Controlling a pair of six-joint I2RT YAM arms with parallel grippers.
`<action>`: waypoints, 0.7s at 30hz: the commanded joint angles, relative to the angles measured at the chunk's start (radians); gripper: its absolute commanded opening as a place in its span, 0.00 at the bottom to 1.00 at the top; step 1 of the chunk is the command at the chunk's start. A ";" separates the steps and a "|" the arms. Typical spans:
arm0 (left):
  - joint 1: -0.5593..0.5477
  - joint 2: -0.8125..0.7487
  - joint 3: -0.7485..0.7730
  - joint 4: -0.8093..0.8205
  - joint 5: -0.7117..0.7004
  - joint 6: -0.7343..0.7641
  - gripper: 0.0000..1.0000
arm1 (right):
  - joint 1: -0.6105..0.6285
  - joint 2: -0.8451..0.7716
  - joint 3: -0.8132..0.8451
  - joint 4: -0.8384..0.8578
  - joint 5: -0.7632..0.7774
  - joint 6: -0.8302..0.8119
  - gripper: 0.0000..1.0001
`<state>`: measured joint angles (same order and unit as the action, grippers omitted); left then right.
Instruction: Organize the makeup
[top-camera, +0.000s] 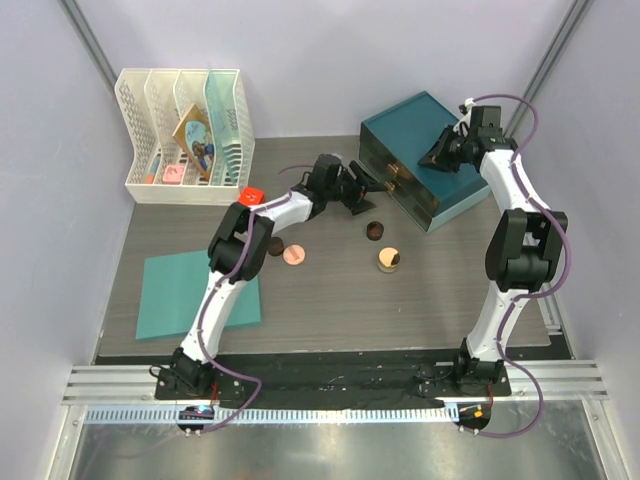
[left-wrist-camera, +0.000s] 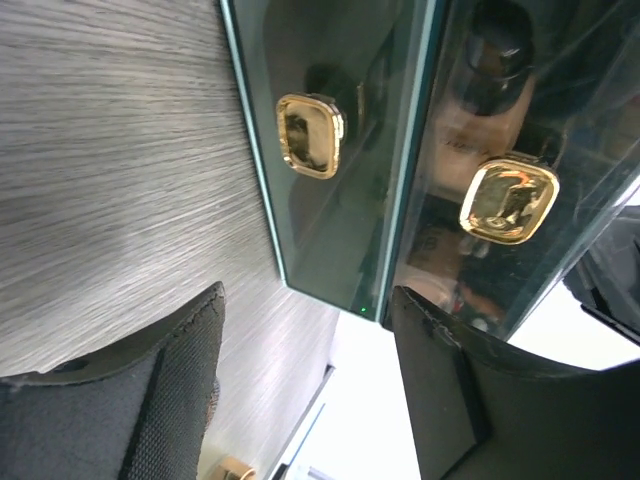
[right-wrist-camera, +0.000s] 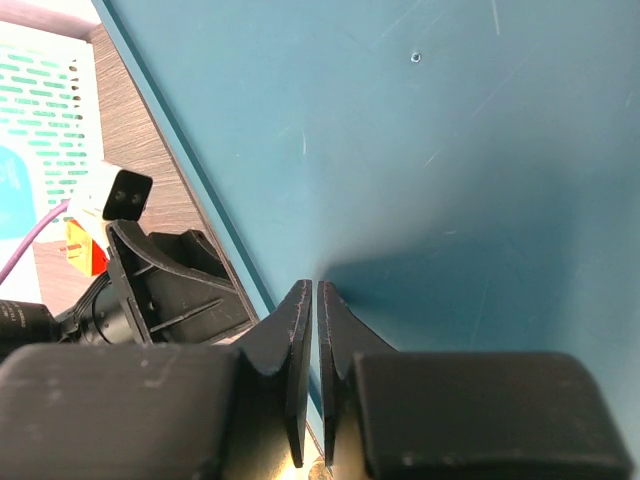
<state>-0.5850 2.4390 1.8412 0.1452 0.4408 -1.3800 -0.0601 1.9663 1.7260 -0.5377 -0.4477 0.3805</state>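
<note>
Loose makeup lies on the table: a dark brown jar (top-camera: 375, 231), a gold-lidded jar (top-camera: 388, 260), a pink compact (top-camera: 295, 254) and another dark jar (top-camera: 271, 247) beside it. My left gripper (top-camera: 360, 190) (left-wrist-camera: 308, 300) is open and empty, just in front of the teal drawer box (top-camera: 420, 160). Both drawer fronts show close up, each with a gold knob (left-wrist-camera: 310, 135) (left-wrist-camera: 508, 200). A beige bottle with a dark cap (left-wrist-camera: 490, 90) shows through the right-hand front. My right gripper (top-camera: 440, 150) (right-wrist-camera: 311, 288) is shut, empty, on the box's teal top (right-wrist-camera: 450, 150).
A white rack (top-camera: 185, 135) with a picture card and pink items stands at the back left. A flat teal mat (top-camera: 190, 290) lies at the left near the left arm. The table's right edge runs just beyond the drawer box.
</note>
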 joint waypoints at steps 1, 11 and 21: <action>-0.007 0.006 0.041 0.071 -0.020 -0.043 0.65 | 0.014 0.106 -0.083 -0.303 0.104 -0.051 0.13; -0.009 0.103 0.141 0.054 -0.053 -0.093 0.58 | 0.014 0.109 -0.075 -0.303 0.104 -0.054 0.13; -0.009 0.144 0.256 -0.053 -0.096 -0.062 0.56 | 0.013 0.118 -0.069 -0.309 0.106 -0.055 0.13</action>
<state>-0.5915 2.5713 2.0125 0.1146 0.3656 -1.4582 -0.0601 1.9705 1.7344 -0.5465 -0.4480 0.3801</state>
